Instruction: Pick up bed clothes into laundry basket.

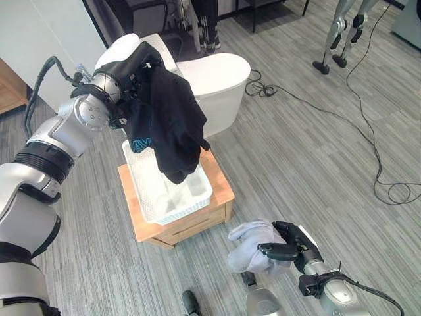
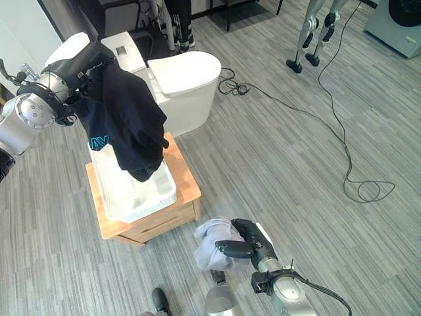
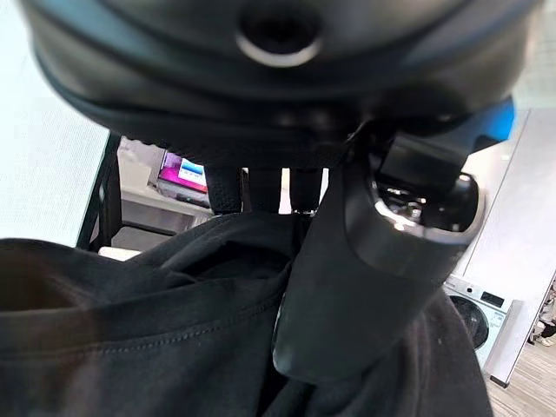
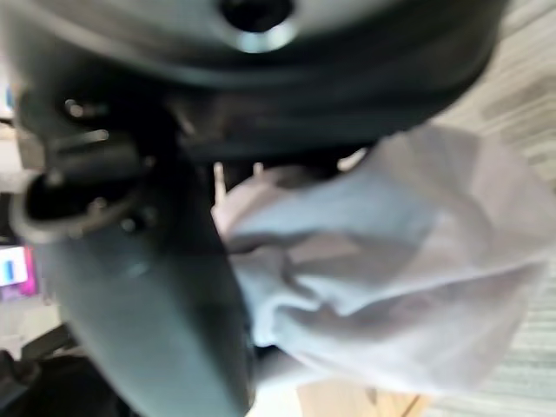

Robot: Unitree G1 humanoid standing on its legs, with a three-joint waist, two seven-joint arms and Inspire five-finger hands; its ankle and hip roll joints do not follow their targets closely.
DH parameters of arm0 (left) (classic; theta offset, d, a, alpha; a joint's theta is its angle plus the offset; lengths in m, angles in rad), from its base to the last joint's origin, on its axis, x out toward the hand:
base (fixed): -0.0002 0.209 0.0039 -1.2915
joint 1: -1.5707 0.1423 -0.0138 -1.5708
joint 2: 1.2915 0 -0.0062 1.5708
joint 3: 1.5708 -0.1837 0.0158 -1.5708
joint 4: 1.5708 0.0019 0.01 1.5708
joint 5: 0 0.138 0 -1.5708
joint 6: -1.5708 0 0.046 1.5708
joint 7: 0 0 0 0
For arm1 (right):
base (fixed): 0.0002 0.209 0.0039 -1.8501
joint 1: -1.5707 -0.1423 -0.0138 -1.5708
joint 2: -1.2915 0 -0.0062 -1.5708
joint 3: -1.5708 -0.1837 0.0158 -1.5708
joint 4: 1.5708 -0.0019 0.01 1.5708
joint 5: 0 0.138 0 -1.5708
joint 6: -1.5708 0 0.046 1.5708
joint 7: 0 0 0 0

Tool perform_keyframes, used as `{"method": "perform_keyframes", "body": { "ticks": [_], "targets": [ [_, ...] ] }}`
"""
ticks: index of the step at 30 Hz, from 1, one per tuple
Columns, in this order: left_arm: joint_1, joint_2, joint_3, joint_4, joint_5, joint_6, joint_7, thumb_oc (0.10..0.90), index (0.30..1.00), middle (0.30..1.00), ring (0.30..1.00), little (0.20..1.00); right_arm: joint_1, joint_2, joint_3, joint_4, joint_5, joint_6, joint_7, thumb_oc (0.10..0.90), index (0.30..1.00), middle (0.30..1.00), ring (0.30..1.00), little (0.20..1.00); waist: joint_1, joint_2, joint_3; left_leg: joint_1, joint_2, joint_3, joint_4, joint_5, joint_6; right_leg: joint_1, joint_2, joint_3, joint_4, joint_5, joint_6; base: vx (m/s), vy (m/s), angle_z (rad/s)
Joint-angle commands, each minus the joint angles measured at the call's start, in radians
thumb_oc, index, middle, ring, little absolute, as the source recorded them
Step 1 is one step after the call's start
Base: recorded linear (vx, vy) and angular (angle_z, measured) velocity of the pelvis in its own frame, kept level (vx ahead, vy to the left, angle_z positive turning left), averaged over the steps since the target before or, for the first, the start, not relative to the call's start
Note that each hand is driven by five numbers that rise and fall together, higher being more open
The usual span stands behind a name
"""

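Observation:
My left hand (image 1: 135, 62) is raised above the white laundry basket (image 1: 197, 197) and is shut on a black garment (image 1: 172, 122) with a blue print. The garment hangs down with its lower end just inside the basket. In the left wrist view the black cloth (image 3: 156, 330) is pinched under the thumb (image 3: 347, 287). Low at the front right, my right hand (image 1: 289, 247) is shut on a pale grey garment (image 1: 250, 243) bunched above the floor. The right wrist view shows that pale cloth (image 4: 382, 261) pressed against the hand.
The basket stands on a low wooden table (image 1: 220, 187). A white rounded bed or seat (image 1: 217, 79) is behind it. Cables (image 1: 368, 131) trail over the grey floor on the right. A humanoid robot's legs (image 1: 339, 39) rise at the far right.

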Motion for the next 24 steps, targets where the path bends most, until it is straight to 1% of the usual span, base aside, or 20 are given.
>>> {"method": "perform_keyframes", "body": {
  "ticks": [1, 7, 9, 11, 12, 14, 15, 16, 20, 24],
  "targets": [
    [-0.29, 0.053, 0.079, 0.1, 0.028, -0.03, 0.085, 0.4, 0.3, 0.3, 0.3, 0.3, -0.07, -0.031, -0.046, -0.111, 0.053, -0.088, 0.031, 0.4, 0.3, 0.3, 0.3, 0.3, 0.013, -0.02, -0.012, 0.015, 0.013, -0.007, 0.004, -0.031, -0.022, 0.015, -0.035, -0.011, 0.127, -0.194, 0.067, 0.0, 0.0, 0.0],
    [-0.276, 0.029, 0.073, 0.126, 0.081, -0.024, 0.079, 0.4, 0.3, 0.3, 0.3, 0.3, -0.073, -0.033, -0.031, -0.11, 0.053, -0.092, 0.036, 0.4, 0.3, 0.3, 0.3, 0.3, 0.002, -0.018, 0.015, -0.003, 0.013, 0.006, 0.002, -0.024, -0.024, -0.019, -0.033, 0.005, 0.13, -0.184, 0.066, -0.03, 0.018, -0.12],
    [-0.25, 0.002, 0.068, 0.155, 0.14, -0.013, 0.077, 0.4, 0.3, 0.3, 0.3, 0.3, -0.094, -0.042, -0.016, -0.108, 0.052, -0.094, 0.033, 0.4, 0.3, 0.3, 0.3, 0.3, -0.011, -0.017, 0.04, -0.028, 0.014, 0.017, 0.001, -0.017, -0.025, -0.057, -0.032, 0.02, 0.137, -0.174, 0.068, -0.08, 0.029, -0.19],
    [-0.238, -0.012, 0.069, 0.176, 0.167, -0.006, 0.08, 0.4, 0.3, 0.3, 0.3, 0.3, -0.106, -0.047, -0.007, -0.105, 0.051, -0.094, 0.028, 0.4, 0.3, 0.3, 0.3, 0.3, -0.018, -0.018, 0.052, -0.036, 0.013, 0.022, 0.001, -0.014, -0.025, -0.072, -0.029, 0.026, 0.142, -0.169, 0.068, -0.04, 0.01, -0.14],
    [-0.221, -0.036, 0.078, 0.204, 0.183, 0.006, 0.084, 0.4, 0.3, 0.3, 0.3, 0.3, -0.102, -0.05, -0.004, -0.112, 0.048, -0.096, 0.027, 0.4, 0.3, 0.3, 0.3, 0.3, -0.026, -0.024, 0.064, -0.039, 0.015, 0.028, 0.001, -0.014, -0.024, -0.08, -0.027, 0.03, 0.142, -0.166, 0.068, -0.02, -0.004, -0.09],
    [-0.211, -0.057, 0.089, 0.238, 0.201, 0.015, 0.081, 0.4, 0.3, 0.3, 0.3, 0.3, -0.093, -0.05, -0.008, -0.111, 0.046, -0.096, 0.025, 0.4, 0.3, 0.3, 0.3, 0.3, -0.031, -0.032, 0.074, -0.046, 0.017, 0.033, 0.001, -0.011, -0.025, -0.091, -0.023, 0.037, 0.142, -0.162, 0.067, -0.02, -0.009, -0.15],
    [-0.203, -0.075, 0.092, 0.264, 0.235, 0.027, 0.082, 0.4, 0.3, 0.3, 0.3, 0.3, -0.084, -0.049, -0.013, -0.109, 0.044, -0.096, 0.021, 0.4, 0.3, 0.3, 0.3, 0.3, -0.035, -0.038, 0.082, -0.053, 0.02, 0.038, 0.001, -0.009, -0.027, -0.101, -0.021, 0.042, 0.142, -0.159, 0.066, -0.04, -0.015, -0.21],
    [-0.181, -0.103, 0.092, 0.306, 0.305, 0.045, 0.082, 0.4, 0.3, 0.3, 0.3, 0.3, -0.083, -0.045, -0.007, -0.102, 0.048, -0.098, 0.021, 0.4, 0.3, 0.3, 0.3, 0.3, -0.043, -0.046, 0.089, -0.062, 0.025, 0.043, 0.001, -0.006, -0.03, -0.112, -0.016, 0.051, 0.139, -0.157, 0.065, -0.03, -0.014, -0.19],
    [-0.137, -0.137, 0.152, 0.368, 0.281, 0.063, 0.073, 0.4, 0.3, 0.3, 0.3, 0.3, -0.08, -0.043, -0.002, -0.106, 0.061, -0.097, 0.024, 0.4, 0.3, 0.3, 0.3, 0.3, -0.046, -0.052, 0.094, -0.063, 0.029, 0.049, 0.001, -0.005, -0.03, -0.12, -0.014, 0.059, 0.139, -0.157, 0.062, 0.0, -0.012, -0.1],
    [-0.132, -0.144, 0.175, 0.412, 0.309, 0.09, 0.078, 0.4, 0.3, 0.3, 0.3, 0.3, -0.079, -0.039, 0.007, -0.104, 0.062, -0.093, 0.025, 0.4, 0.3, 0.3, 0.3, 0.3, -0.044, -0.056, 0.096, -0.064, 0.03, 0.052, 0.002, -0.005, -0.032, -0.121, -0.012, 0.064, 0.135, -0.157, 0.06, 0.0, -0.008, -0.02]
  ]
}}
